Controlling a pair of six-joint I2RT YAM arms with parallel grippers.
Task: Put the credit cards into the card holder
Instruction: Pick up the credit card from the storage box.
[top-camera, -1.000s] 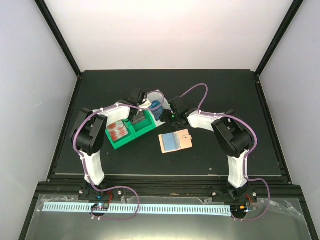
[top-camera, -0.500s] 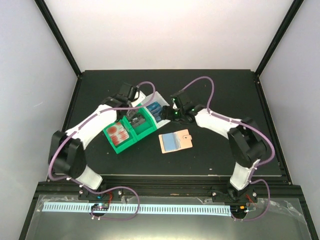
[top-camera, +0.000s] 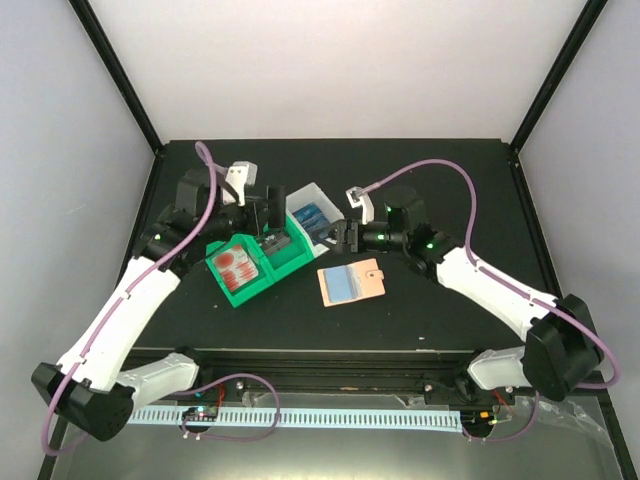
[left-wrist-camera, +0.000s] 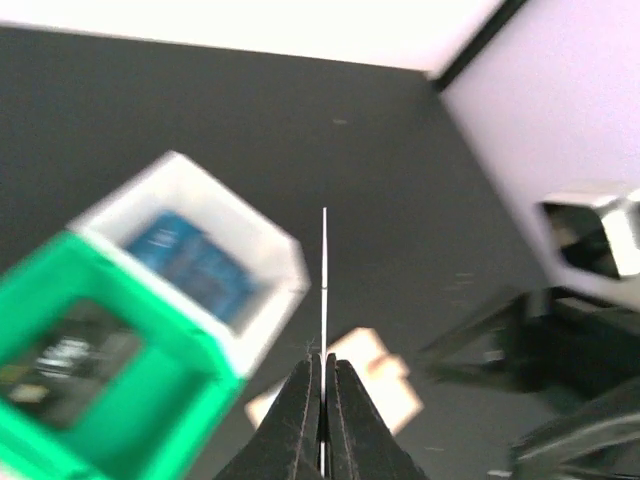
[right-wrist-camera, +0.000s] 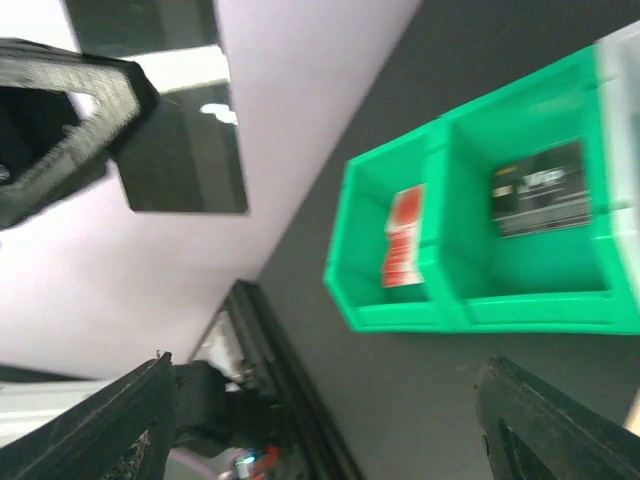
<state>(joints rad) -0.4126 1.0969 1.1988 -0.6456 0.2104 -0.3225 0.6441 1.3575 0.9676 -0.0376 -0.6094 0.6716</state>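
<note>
Both of my arms have stretched out from their folded poses of a second ago, and my left claw (top-camera: 268, 215) now hangs above the bins with a card raised.

Nearest me on the counter (top-camera: 450, 180), the tan card holder (top-camera: 350, 283) lies open, a blue card showing in its left side. Beyond it the green bin (top-camera: 252, 262) holds red cards (top-camera: 237, 265) and a dark card (right-wrist-camera: 540, 187); the white bin (left-wrist-camera: 190, 262) behind holds blue cards (top-camera: 311, 216).

My left claw is clamped on a thin card (left-wrist-camera: 324, 290), seen edge-on. My right claw (top-camera: 338, 236) hovers near the white bin, fingers spread and empty.

With so narrow a pinch, I judge the card could twist or slip, and miss its slot.
</note>
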